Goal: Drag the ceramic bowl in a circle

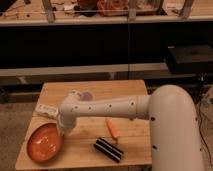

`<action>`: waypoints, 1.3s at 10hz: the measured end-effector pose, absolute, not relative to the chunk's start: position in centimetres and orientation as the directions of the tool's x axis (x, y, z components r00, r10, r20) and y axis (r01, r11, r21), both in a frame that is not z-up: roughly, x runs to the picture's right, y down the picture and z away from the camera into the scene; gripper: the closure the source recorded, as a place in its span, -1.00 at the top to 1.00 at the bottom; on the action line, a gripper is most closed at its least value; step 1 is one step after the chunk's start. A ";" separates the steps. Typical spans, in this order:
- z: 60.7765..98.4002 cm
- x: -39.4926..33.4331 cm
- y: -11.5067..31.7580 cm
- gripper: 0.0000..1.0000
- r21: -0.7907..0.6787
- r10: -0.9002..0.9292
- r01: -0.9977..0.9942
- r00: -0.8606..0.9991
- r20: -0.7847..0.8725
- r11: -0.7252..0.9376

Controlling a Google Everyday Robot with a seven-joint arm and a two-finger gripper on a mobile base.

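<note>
The ceramic bowl (44, 142) is a wide, shallow orange-red bowl with pale markings inside. It sits at the front left corner of the wooden table (130, 90). My white arm reaches from the right across the table to the left. My gripper (63, 132) is at the bowl's right rim, pointing down. The wrist hides the place where it meets the bowl.
A white bottle lies left of the arm. A small clear cup (86, 96) stands behind the arm. An orange carrot-like item (112, 128) and a black ridged object (109, 149) lie at front centre. Dark shelving runs behind the table.
</note>
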State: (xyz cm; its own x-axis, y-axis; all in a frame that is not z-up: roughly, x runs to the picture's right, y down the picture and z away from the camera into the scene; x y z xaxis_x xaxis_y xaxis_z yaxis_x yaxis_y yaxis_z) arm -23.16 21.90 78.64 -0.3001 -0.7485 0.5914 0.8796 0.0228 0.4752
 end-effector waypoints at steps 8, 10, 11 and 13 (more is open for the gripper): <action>83.0 -13.6 18.6 -1.00 0.258 -0.755 0.944 -0.015 0.655 0.205; 81.6 -10.5 19.8 -1.00 0.219 -0.755 0.954 0.011 0.655 0.204; 80.6 -9.8 20.9 -1.00 0.212 -0.755 0.958 0.007 0.655 0.193; 78.2 -8.6 23.5 -1.00 0.211 -0.759 0.965 -0.022 0.650 0.154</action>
State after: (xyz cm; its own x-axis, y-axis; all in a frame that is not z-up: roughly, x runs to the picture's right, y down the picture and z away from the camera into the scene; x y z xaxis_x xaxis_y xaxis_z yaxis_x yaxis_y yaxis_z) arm -8.61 23.50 78.19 -0.0216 -0.7593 0.6503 0.9653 0.1536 0.2114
